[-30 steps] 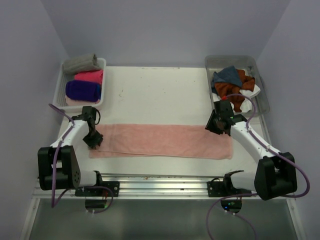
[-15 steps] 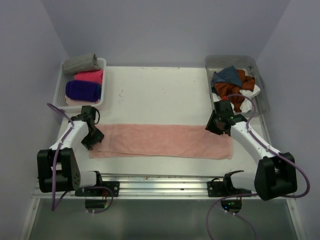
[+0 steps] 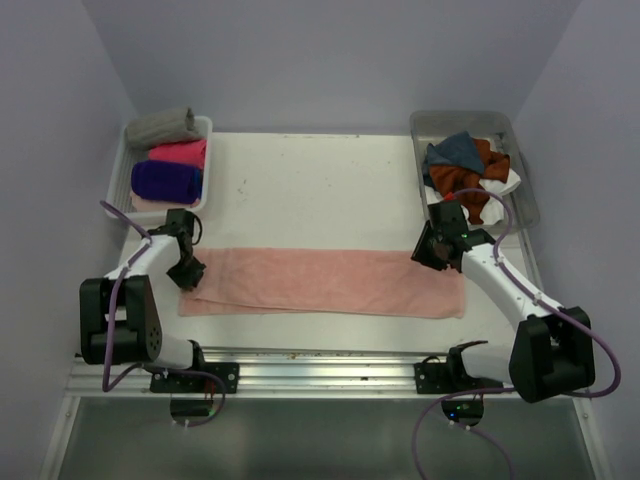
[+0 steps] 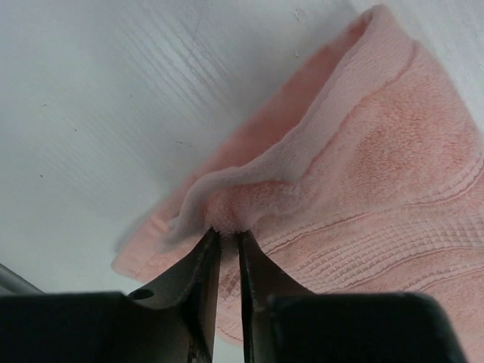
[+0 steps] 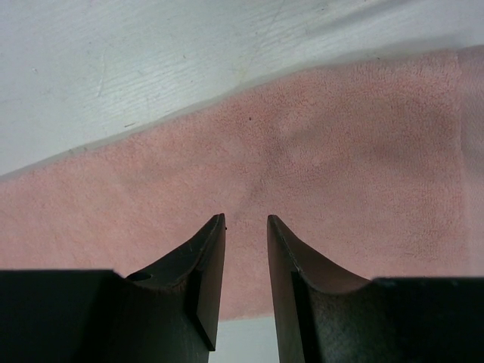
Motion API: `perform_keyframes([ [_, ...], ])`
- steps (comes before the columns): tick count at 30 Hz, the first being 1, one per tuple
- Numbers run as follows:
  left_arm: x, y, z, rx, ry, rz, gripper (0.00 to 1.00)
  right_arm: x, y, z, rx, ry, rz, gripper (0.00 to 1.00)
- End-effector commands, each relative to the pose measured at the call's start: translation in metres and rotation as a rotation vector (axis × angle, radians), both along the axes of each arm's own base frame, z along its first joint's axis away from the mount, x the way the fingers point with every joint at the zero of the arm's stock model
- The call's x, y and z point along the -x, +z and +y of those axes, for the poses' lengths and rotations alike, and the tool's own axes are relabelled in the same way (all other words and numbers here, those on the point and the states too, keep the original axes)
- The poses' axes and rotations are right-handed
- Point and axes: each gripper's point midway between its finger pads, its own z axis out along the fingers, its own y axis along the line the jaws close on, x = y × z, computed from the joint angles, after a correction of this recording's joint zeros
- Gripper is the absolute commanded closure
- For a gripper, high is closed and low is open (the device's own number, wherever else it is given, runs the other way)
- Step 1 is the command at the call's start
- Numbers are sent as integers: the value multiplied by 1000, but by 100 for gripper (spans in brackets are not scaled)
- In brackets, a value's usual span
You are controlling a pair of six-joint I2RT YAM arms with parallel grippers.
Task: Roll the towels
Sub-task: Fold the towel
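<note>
A salmon pink towel (image 3: 320,282) lies flat and long across the near part of the table. My left gripper (image 3: 190,276) is at its left end. In the left wrist view the left gripper (image 4: 228,231) is shut on a raised fold of the towel's (image 4: 378,166) left edge. My right gripper (image 3: 428,252) hovers over the towel's right end. In the right wrist view the right gripper (image 5: 246,219) is open, with only the flat towel (image 5: 318,151) below it and nothing between the fingers.
A white basket (image 3: 208,150) at the back left holds rolled grey (image 3: 160,126), hot pink (image 3: 180,152) and purple (image 3: 166,181) towels. A clear tray (image 3: 462,115) at the back right holds loose teal (image 3: 455,152), rust orange (image 3: 450,180) and white towels.
The left gripper has narrowed onto the towel's left edge and shifted slightly away from the near edge. The right arm has not moved.
</note>
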Motion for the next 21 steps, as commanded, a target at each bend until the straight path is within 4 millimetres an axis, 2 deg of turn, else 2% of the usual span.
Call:
perform_keyframes([
  [1, -20, 15, 7, -28, 3, -88, 83, 2, 9, -3, 11, -9, -24, 67],
  [4, -17, 25, 6, -28, -7, -90, 84, 5, 5, -5, 21, -12, -5, 66],
  [8, -12, 37, 3, -12, -22, -101, 98, 21, -6, -19, 83, -49, 68, 66],
  [10, -9, 40, 0, 2, -31, -96, 100, 31, -10, -27, 113, -85, 107, 66],
  [14, -12, 57, -3, 17, -59, -127, 100, 68, -20, -49, 153, -230, 227, 67],
  [21, -15, 64, -9, 46, -125, -132, 100, 119, -22, -60, 86, -417, 279, 69],
])
